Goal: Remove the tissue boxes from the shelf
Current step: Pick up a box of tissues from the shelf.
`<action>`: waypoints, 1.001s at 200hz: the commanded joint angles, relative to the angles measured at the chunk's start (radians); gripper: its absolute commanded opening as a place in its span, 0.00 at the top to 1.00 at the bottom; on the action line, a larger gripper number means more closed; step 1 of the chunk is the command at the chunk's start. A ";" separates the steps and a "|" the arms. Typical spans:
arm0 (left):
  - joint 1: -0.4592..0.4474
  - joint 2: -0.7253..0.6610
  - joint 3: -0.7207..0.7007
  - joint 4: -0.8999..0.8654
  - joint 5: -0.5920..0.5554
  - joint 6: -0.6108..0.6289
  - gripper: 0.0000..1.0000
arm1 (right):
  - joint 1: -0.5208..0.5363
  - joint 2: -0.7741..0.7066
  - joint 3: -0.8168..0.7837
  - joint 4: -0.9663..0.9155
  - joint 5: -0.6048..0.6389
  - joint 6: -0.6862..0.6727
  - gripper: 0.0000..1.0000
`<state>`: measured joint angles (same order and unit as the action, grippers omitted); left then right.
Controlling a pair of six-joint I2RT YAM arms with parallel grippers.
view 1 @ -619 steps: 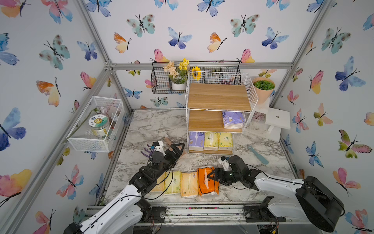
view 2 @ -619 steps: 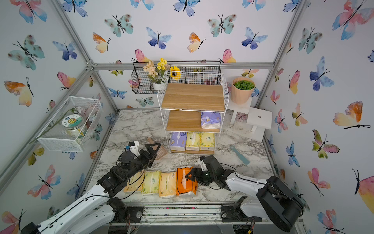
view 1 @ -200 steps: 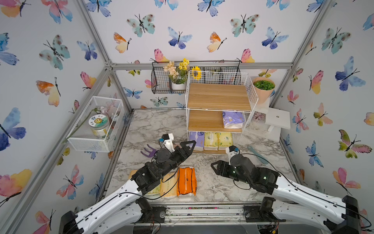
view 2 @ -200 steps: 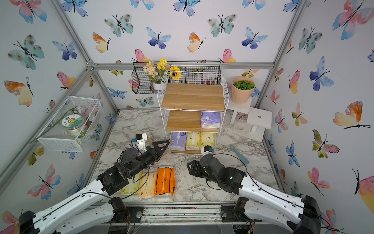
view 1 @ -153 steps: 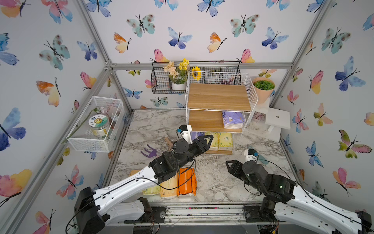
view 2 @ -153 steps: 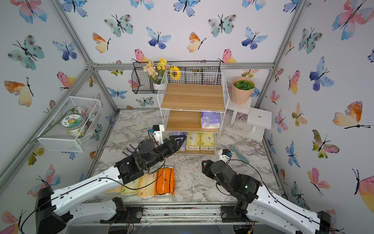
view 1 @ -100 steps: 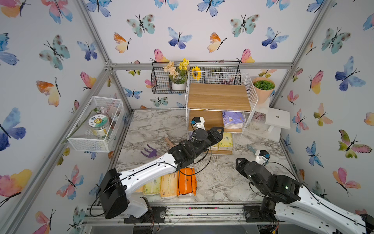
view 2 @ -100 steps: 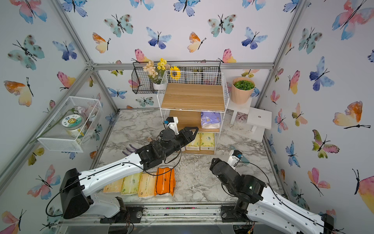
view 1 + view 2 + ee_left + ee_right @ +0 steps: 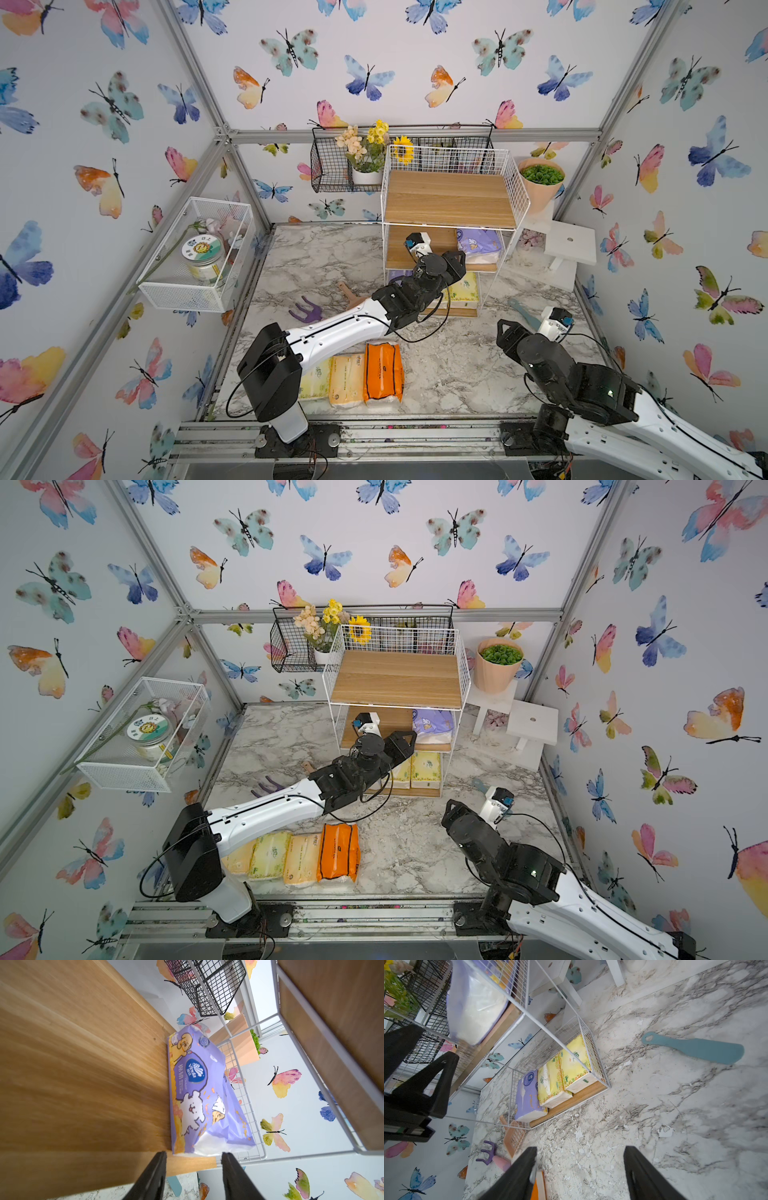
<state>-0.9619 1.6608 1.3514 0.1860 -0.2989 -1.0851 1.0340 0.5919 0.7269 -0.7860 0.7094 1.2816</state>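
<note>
Four tissue packs lie removed in a row at the table's six-to-seven o'clock edge; four are left on the shelf at twelve o'clock: one lilac pack on the middle board, three bottom-tier packs below. Left gripper, jaws apart, faces the lilac pack's end, nothing yet held; right gripper hovers agape at four o'clock.
</note>
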 commanded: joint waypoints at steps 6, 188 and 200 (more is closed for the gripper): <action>0.024 0.043 0.046 0.047 -0.035 0.017 0.54 | 0.003 -0.001 0.032 -0.039 0.021 -0.032 0.29; 0.043 0.150 0.122 0.056 0.049 0.002 0.94 | 0.003 0.112 0.109 0.065 -0.149 -0.168 0.30; 0.043 0.148 0.130 0.047 0.050 0.027 0.98 | 0.003 0.134 0.122 0.103 -0.210 -0.211 0.30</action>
<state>-0.9226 1.8019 1.4620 0.2253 -0.2825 -1.1011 1.0340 0.6987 0.8013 -0.7536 0.6075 1.1530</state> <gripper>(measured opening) 0.057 0.700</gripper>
